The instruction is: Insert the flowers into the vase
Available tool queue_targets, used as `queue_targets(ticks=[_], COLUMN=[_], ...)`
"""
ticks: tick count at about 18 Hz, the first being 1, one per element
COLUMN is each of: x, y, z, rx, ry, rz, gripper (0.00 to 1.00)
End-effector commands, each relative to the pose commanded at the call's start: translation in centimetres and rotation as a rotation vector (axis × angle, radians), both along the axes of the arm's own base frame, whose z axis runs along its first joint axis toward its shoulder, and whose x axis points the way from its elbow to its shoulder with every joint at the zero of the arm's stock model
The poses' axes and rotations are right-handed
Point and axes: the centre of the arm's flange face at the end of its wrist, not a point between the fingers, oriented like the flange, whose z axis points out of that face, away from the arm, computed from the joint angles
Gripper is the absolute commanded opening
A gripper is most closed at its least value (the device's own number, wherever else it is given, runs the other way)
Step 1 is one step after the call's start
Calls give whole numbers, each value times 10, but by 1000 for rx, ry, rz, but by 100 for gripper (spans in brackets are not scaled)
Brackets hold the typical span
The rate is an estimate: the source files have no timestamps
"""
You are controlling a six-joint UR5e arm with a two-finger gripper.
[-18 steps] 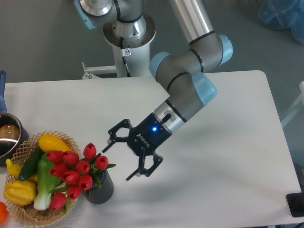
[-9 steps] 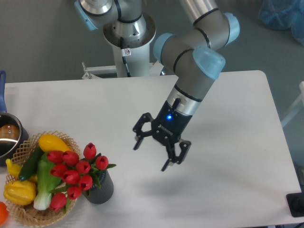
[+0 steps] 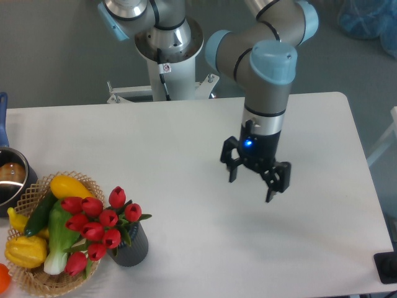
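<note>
My claw [image 3: 252,181] hung spread and empty, the tulips [image 3: 96,228] already standing in the ribbed vase [image 3: 132,249] well off to its left, so I judged the best move was to stay clear of them.

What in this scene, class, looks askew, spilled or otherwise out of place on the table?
Little stands out. The flowers sit in the vase but lean left, their heads hanging over the wicker basket of vegetables. The vase stands upright, nothing is spilled, and the open gripper hangs empty well to the right.
</note>
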Motion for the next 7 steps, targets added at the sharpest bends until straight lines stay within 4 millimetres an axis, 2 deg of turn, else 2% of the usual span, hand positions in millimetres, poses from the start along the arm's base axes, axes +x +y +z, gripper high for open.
queue_targets(ticks=[3,7], x=[-8,-33], y=[-20,-51], z=[-2,-3], rx=[-91,-123], ry=[-1,19], rz=[47,13], gripper=[100,100])
